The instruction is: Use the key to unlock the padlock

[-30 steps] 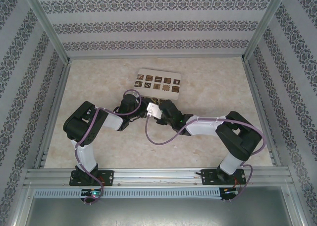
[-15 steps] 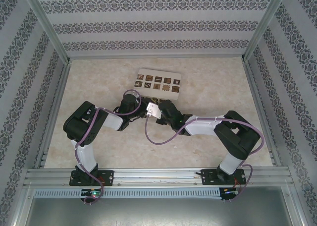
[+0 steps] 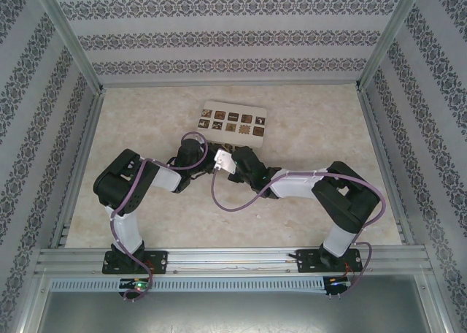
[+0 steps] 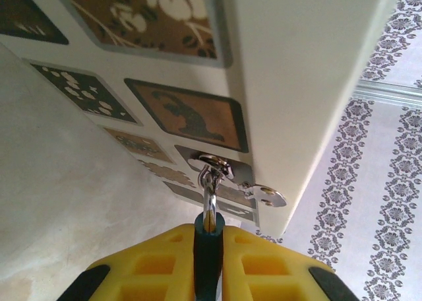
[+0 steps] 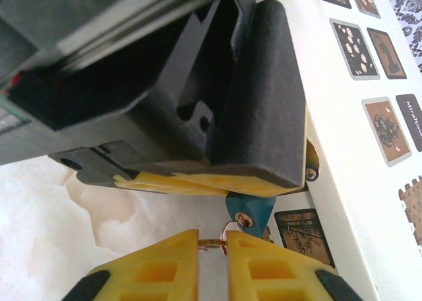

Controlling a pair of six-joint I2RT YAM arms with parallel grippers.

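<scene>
Blue plastic is what the whole thing hangs on: the padlock [image 4: 208, 243] is clamped by its body between the yellow pads [image 4: 155, 265] of the left hand [image 4: 208, 234]. Its silver shackle [image 4: 210, 185] is seen threaded through the metal hasp [image 4: 264, 197] on the edge of the cream box [image 4: 297, 83], just above the counter [image 4: 59, 202].

From the right wrist, the keyhole end of the padlock is found just beyond the right hand [image 5: 212, 240]. Its 2 fingers are drawn nearly together on a thin sliver of metal, judged to be the key [image 5: 212, 242]. Whether the key is seated in the lock cannot be told.

Trouble is easily imagined here. So slim a key could be twisted out of the pinch if it is turned off-axis, or bent if it is only partly inserted. The padlock could be rolled in the left hand's grip, and the light box could be dragged along by the shackle.
</scene>
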